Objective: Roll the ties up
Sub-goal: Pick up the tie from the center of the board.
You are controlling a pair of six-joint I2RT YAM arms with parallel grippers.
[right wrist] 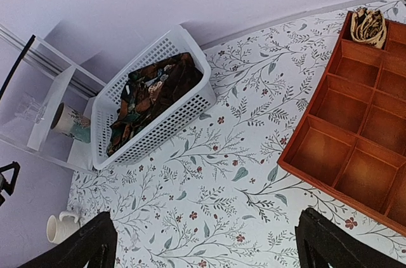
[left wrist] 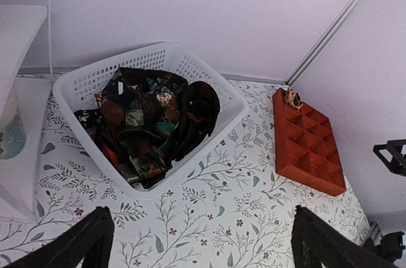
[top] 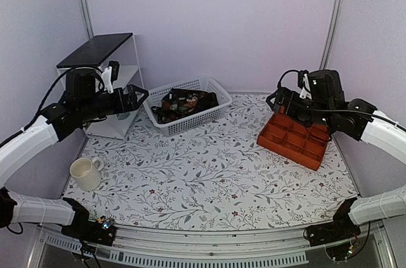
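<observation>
At left, our left arm (top: pixel 82 106) hangs with jaws wide and empty near the white basket (top: pixel 190 123); the ties (top: pixel 187 103) lie bunched inside, unrolled. Orange tray (top: pixel 295 144) holds one rolled tan tie (right wrist: pixel 368 25) in a corner cell; right arm (top: pixel 323 100) jaws wide too. We judge it barely started.

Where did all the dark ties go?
The dark ties are heaped in the white basket at the back of the table, left of middle in the top view, next to the shelf.
</observation>
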